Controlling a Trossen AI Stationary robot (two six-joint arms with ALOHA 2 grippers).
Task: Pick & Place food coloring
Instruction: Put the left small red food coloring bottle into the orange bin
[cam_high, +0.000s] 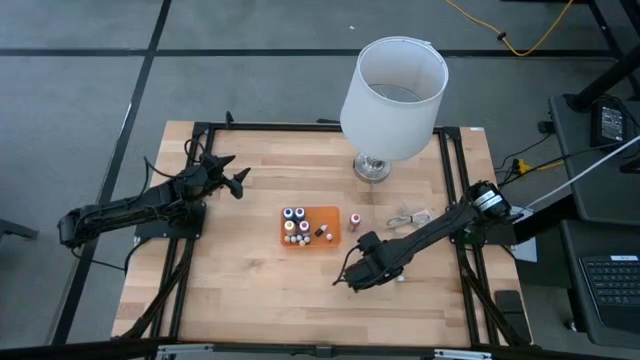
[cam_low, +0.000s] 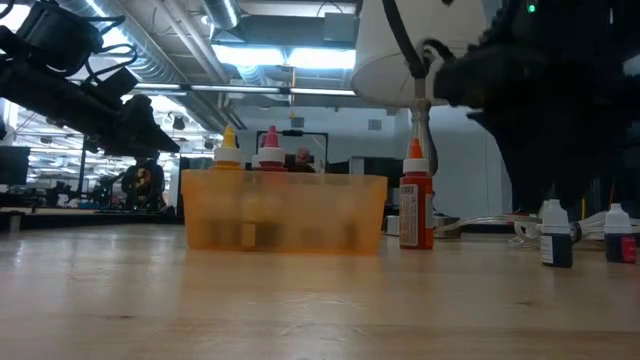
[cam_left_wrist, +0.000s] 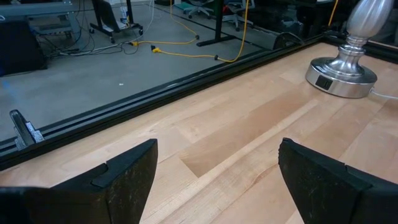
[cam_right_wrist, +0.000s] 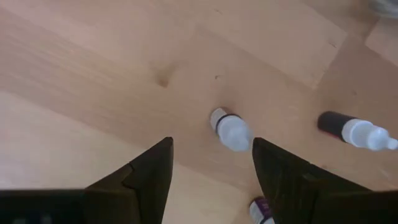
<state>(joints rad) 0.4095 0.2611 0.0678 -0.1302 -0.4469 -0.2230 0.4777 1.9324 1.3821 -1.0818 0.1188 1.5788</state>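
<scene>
The orange tray (cam_high: 322, 213) (cam_low: 285, 210) sits mid-table with several food coloring bottles standing in it. A red bottle (cam_high: 354, 221) (cam_low: 417, 205) stands just right of the tray. Near the table's front right, my right gripper (cam_high: 352, 279) (cam_right_wrist: 211, 148) points down, open, above a pale-capped bottle (cam_right_wrist: 229, 129). That bottle lies just beyond its fingertips and is untouched. A dark bottle (cam_right_wrist: 354, 129) (cam_low: 556, 235) and a purple one (cam_right_wrist: 261, 210) stand close by. My left gripper (cam_high: 238, 181) (cam_left_wrist: 217, 152) waits open at the table's left, holding nothing.
A white-shaded lamp (cam_high: 392, 82) on a silver base (cam_high: 372, 167) (cam_left_wrist: 341, 76) stands at the back, behind the tray. A coiled white cable (cam_high: 408, 217) lies right of the red bottle. Bare wood stretches along the near edge and left of the tray.
</scene>
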